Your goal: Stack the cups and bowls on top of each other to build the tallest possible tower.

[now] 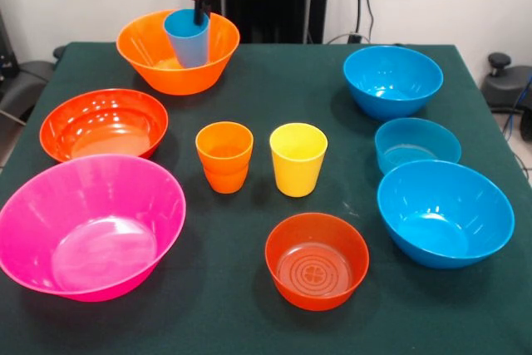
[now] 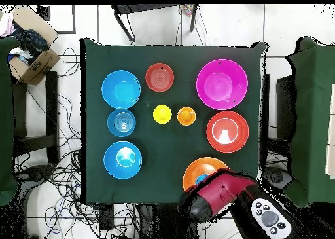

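My gripper (image 1: 201, 12) comes down on my right and is shut on the rim of the blue cup (image 1: 188, 43). That cup hangs slightly tilted inside the big orange bowl (image 1: 150, 56). In the overhead view my arm (image 2: 219, 194) covers part of this bowl (image 2: 195, 172), and only a sliver of the blue cup (image 2: 203, 179) shows. The orange cup (image 1: 224, 155) and yellow cup (image 1: 298, 158) stand upright side by side mid-table. Spread around them are a pink bowl (image 1: 87, 226), two red-orange bowls (image 1: 104, 125) (image 1: 316, 259), two larger blue bowls (image 1: 392, 81) (image 1: 445, 212) and a small blue bowl (image 1: 416, 145).
All of this rests on a dark green tablecloth (image 1: 274, 106). On the floor beside the table there is a cardboard box (image 2: 29, 53) and loose cables (image 2: 59, 177). Other green-covered tables stand at both sides of the table.
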